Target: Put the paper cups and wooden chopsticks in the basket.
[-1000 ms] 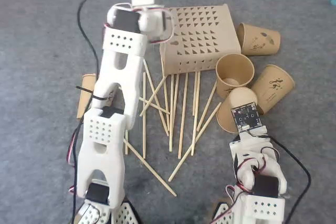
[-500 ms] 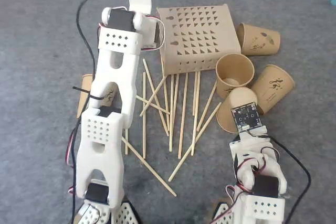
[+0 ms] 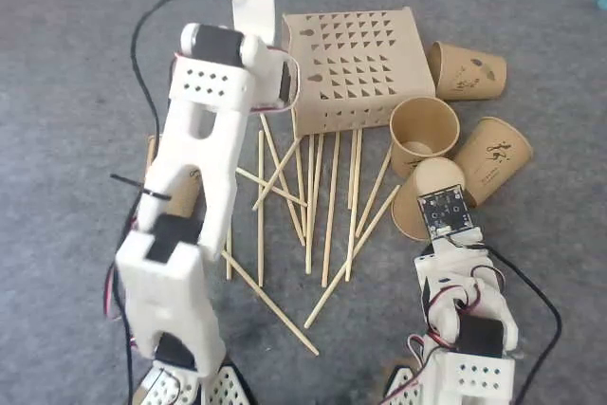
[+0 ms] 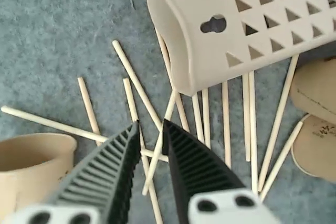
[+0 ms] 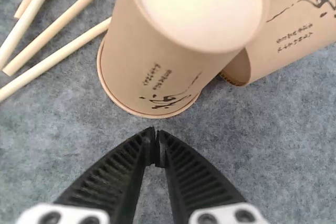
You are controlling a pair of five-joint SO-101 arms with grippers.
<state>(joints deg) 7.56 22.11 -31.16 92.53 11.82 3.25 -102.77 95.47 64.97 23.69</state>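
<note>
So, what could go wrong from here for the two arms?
1. The left gripper hangs barely open over crossed chopsticks; it may catch several, or flick one away.
2. Several chopstick ends lie under the basket; pulling one could drag it.
3. The right gripper is shut beside a mouth-down paper cup; moving forward, it would likely push the cup, not grasp it.

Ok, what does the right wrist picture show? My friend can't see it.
The right gripper, shut, points at a paper cup standing upside down on grey carpet. A second cup lies on its side close beside it, and wooden chopsticks lie nearby.
</note>
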